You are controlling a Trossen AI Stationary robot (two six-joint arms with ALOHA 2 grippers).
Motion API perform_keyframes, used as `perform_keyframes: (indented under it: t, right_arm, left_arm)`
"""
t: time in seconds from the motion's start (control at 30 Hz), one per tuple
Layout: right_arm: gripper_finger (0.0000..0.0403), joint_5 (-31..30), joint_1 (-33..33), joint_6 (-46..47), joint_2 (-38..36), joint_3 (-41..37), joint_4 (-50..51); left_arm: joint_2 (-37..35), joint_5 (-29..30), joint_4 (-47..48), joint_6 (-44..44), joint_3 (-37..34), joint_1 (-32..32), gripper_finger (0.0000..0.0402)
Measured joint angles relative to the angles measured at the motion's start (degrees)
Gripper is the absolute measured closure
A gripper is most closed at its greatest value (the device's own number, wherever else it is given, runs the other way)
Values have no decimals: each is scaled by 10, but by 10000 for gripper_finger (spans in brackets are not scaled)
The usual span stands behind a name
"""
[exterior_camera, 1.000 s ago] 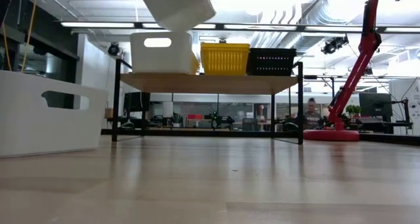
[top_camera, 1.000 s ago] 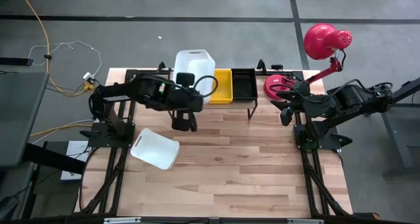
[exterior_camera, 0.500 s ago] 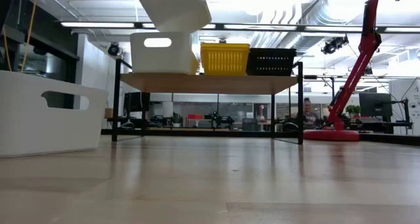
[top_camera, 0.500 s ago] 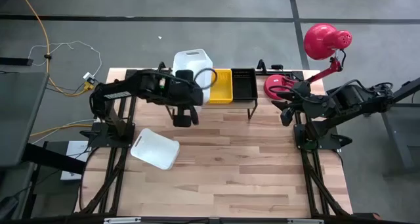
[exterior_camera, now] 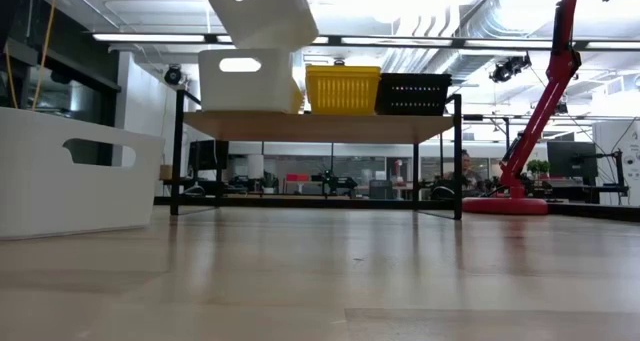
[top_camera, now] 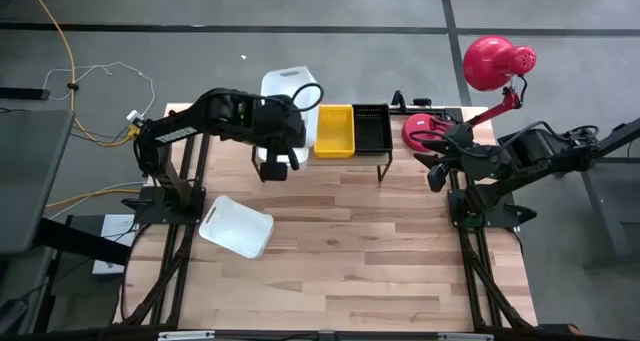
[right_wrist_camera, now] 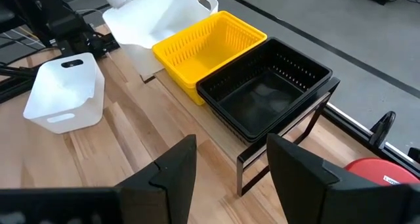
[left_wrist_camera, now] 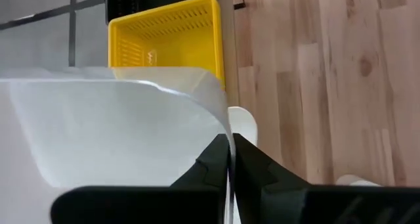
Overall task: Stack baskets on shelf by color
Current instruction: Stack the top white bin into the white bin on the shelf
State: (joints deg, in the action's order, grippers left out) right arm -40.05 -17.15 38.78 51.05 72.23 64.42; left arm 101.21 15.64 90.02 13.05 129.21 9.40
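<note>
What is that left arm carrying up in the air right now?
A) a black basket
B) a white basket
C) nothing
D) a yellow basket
B: the left gripper is shut on the wall of a white basket, tilted in the air above the white basket on the shelf.

Shelf (top_camera: 382, 153) top is full across: white basket (exterior_camera: 247, 79) at its left end, yellow (top_camera: 334, 130) mid, black (top_camera: 371, 127) on the right, touching side by side, so I've no gap btwn them. Only way in is from above. Tilted white basket (exterior_camera: 264, 14) hangs over the left one; I think they're apart, can't confirm. Spare white basket (top_camera: 237, 226) blocks the table's front-left; centre and right planks (top_camera: 380, 261) are open.
</note>
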Motion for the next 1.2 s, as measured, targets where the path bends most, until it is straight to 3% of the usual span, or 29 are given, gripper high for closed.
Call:
perform_keyframes:
  t: [0.4, 0.67, 0.77, 1.2]
  right_arm:
    - [231, 0, 0, 8, 0, 0, 0]
    - [231, -16, 0, 17, 0, 0, 0]
    - [231, -23, 0, 17, 0, 0, 0]
    - [231, -32, 0, 42, 0, 0, 0]
  left_arm:
    - [-33, -22, 0, 20, 0, 20, 401]
    - [-89, -32, 0, 11, -131, 33, 401]
    - [-104, -12, -13, 5, -172, 21, 401]
    - [-106, 30, -93, 36, -179, -20, 401]
